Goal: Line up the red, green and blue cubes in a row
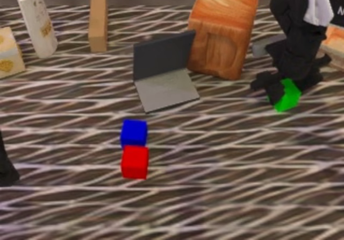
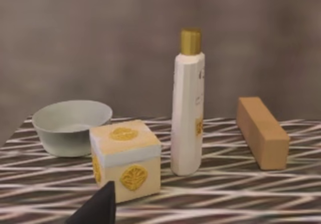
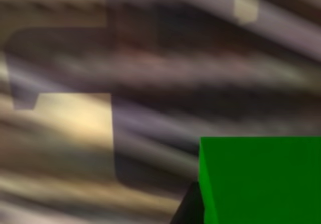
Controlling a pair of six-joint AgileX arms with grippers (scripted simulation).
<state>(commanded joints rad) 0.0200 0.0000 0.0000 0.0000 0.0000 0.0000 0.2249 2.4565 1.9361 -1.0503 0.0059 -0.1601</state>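
Standing by the table, I see the right gripper [image 1: 279, 89] far over on the right side with the small, bright green matte cube [image 1: 288, 94] pinched between its dark fingers. The right wrist view shows the same thing close up: a flat green face [image 3: 261, 181] filling one corner and a dark finger [image 3: 186, 206] pressed against its edge. Whether the cube is touching the tabletop or already clear of it, I cannot tell.

The small deep blue cube [image 1: 133, 132] and the small bright red cube [image 1: 134, 162] sit touching each other near the middle, blue farther back and red nearer the front edge, already forming a short line. So I judge that the step in hand is fetching the third cube. Next it has to be carried left across the table and set down in line with the pair, squarely, beside the red one or behind the blue one, without nudging either. The open grey laptop [image 1: 164, 70] behind the blue cube leaves less room at that end.

All three cubes look plain, sharp-edged and equal in size.

The left gripper [image 1: 6, 167] is parked at the left edge of the table; I cannot tell how its fingers are set.
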